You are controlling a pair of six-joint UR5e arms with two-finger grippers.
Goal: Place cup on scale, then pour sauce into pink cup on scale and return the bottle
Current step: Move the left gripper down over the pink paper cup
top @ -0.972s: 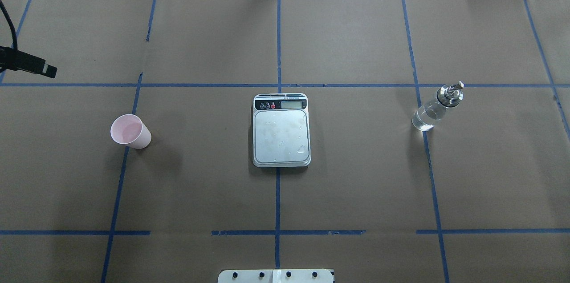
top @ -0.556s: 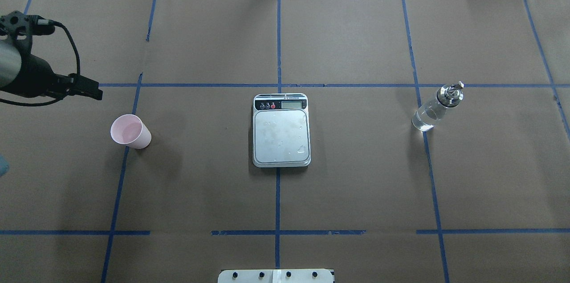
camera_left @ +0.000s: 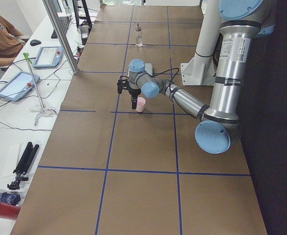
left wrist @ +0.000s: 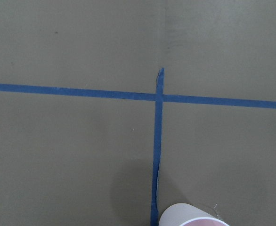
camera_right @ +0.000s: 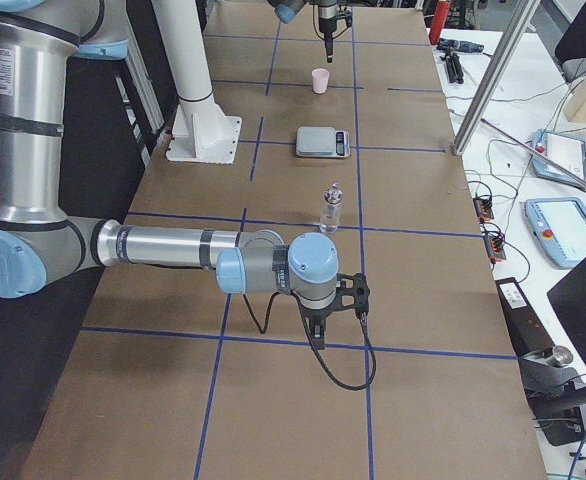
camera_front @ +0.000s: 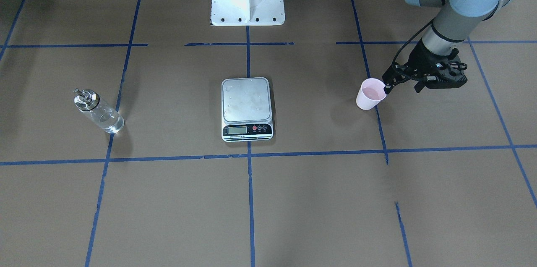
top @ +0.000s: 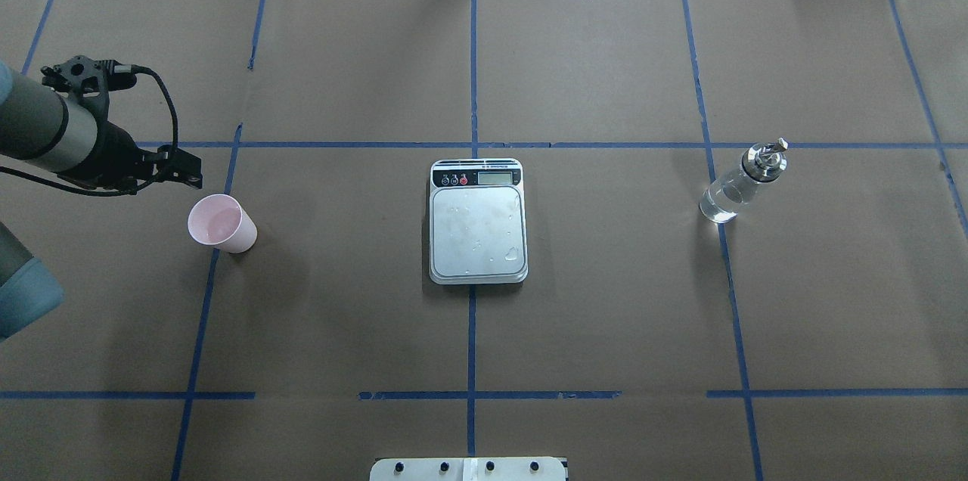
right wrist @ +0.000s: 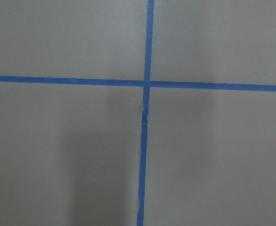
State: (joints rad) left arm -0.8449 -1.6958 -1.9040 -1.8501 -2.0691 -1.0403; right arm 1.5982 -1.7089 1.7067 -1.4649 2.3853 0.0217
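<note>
Left gripper (top: 195, 172) near the pink cup (top: 221, 223)
It is wide open. The scale (top: 478, 222) sits mid-frame, the bottle (top: 737, 186) far right.

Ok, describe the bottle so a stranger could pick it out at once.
On the brown table with blue tape lines, find the silver scale in the middle. The bottle stands apart on the robot's right of it, on a tape line. It is clear glass with a shiny metal cap, unlike the pink cup on the other side.
</note>
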